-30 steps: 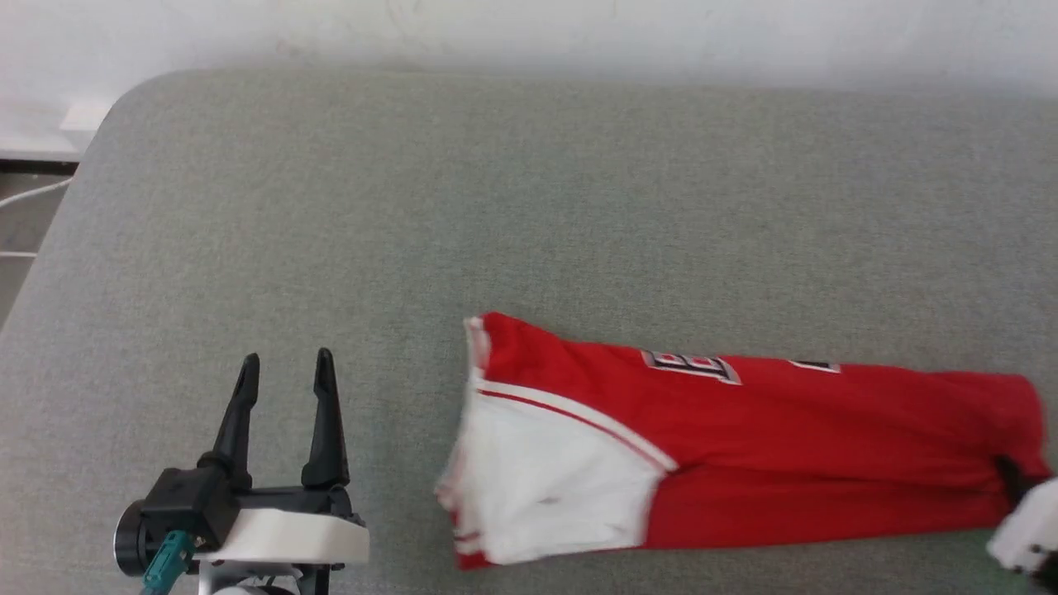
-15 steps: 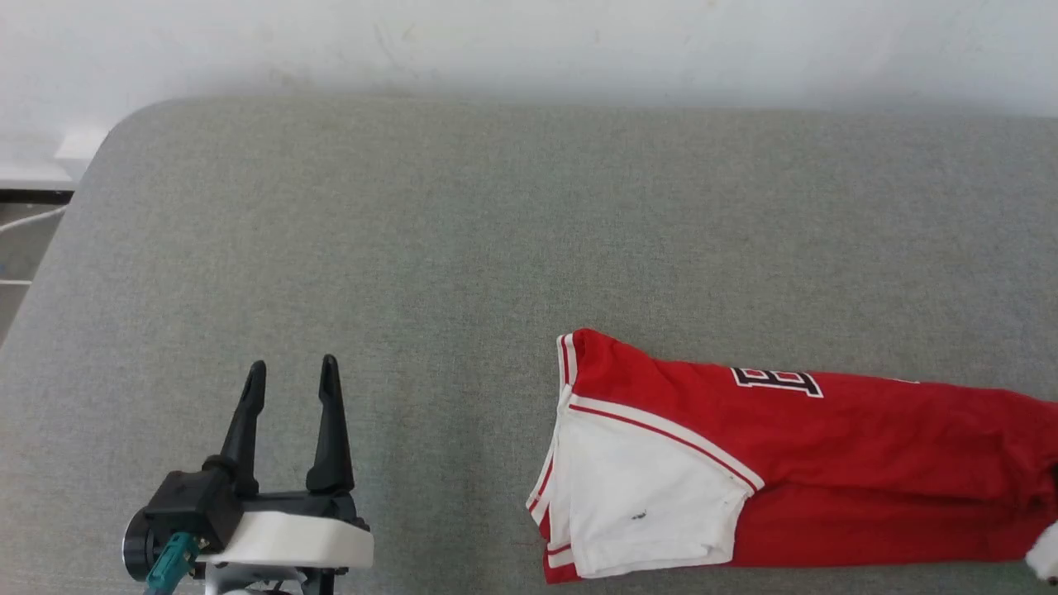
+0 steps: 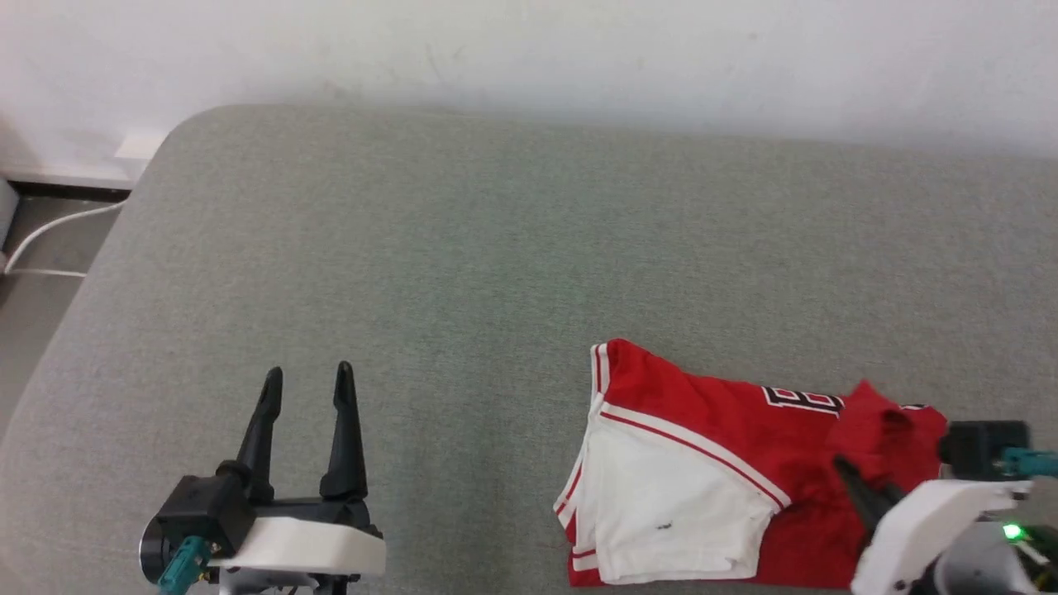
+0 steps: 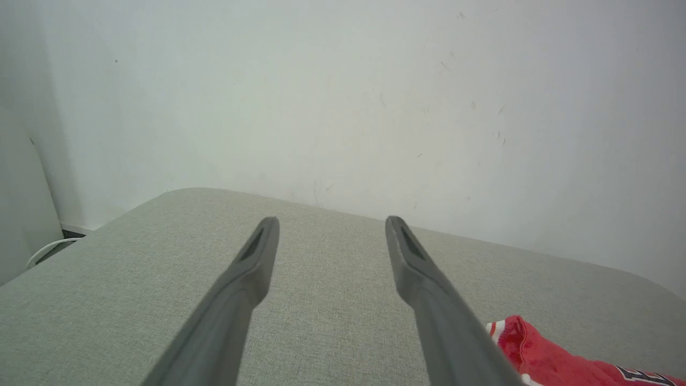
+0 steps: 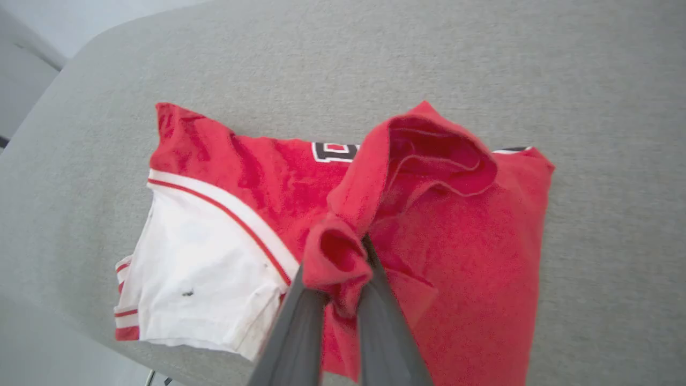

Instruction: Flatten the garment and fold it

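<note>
Right pincer (image 5: 345, 268) was clamped on red T-shirt (image 5: 471, 241) hem; left pincer (image 3: 307, 373) apart, idle. Best: lay hem level across white sleeve (image 5: 198, 268).

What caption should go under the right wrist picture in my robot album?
Right gripper, jaws shut, pinches a bunched red fold of the garment over the grey cushion.

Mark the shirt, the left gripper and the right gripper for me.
shirt (image 3: 711, 405): head view, red chest area.
left gripper (image 3: 308, 370): head view, gap between the open fingertips.
right gripper (image 5: 343, 271): right wrist view, where it pinches red cloth.
</note>
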Available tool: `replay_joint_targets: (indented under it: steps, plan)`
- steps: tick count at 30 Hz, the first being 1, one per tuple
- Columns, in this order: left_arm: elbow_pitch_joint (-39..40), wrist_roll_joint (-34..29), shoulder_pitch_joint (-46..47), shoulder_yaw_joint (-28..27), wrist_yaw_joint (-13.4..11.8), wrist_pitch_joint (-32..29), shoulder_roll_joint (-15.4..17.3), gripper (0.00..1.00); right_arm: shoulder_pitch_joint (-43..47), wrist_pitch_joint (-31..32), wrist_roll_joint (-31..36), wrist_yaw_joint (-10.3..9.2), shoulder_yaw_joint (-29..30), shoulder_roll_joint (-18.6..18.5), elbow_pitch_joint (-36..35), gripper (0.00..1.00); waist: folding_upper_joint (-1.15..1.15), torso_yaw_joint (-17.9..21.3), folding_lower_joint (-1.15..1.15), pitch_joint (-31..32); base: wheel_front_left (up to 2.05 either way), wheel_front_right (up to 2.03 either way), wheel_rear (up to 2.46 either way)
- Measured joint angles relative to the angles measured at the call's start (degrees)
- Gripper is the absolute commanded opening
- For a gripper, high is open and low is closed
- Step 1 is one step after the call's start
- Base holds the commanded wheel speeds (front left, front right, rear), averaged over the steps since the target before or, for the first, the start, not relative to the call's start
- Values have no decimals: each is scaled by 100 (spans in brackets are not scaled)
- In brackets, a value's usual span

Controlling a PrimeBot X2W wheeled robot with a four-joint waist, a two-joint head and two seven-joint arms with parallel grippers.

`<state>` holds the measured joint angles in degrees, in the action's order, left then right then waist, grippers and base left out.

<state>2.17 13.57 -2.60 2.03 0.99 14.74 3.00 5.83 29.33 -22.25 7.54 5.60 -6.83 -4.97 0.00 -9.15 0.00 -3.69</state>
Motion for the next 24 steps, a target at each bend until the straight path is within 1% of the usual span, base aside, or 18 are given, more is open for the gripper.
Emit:
replay_joint_targets:
  steps: [3, 7, 11, 16, 20, 21, 22, 24]
  plan:
    - [-23, 4, 1, 21, 3, -1, -1, 100, -32, 132, -68, 0, -410, 76, -55, 0, 0, -140, 0, 18, 0, 0, 0]
    - [-41, 24, 3, 57, 4, -1, -1, 100, -265, 130, -91, 0, -846, 175, 121, 0, 0, -339, 0, 23, 0, 0, 0]
    - [-49, 25, 4, 124, 3, -1, -2, 100, -553, -85, 62, 0, -1094, 252, 609, 0, 0, -547, 0, 14, 0, 0, 0]
    - [-58, 26, 8, 158, 3, -1, -1, 100, -802, -382, 65, 0, -1383, 319, 1217, 0, 0, -789, 0, -26, 0, 0, 0]
    - [-75, 26, 8, 156, -3, -1, -1, 100, -1032, -609, 112, 0, -1683, 344, 1615, 0, 0, -907, 0, -79, 0, 0, 0]
    - [-88, 26, 8, 159, -3, -1, -1, 100, -1082, -626, 121, 0, -1756, 347, 1719, 31, 0, -925, 1, -86, 0, 0, 0]
    - [-100, 26, 8, 158, -4, -1, -1, 100, -1123, -639, 147, 0, -1848, 343, 1812, 100, 0, -939, 0, -88, 0, 0, 0]
    - [-112, 26, 7, 149, -7, -1, -1, 100, -1179, -713, 147, 0, -2004, 352, 1934, 100, 0, -943, 0, -70, 0, 0, 0]
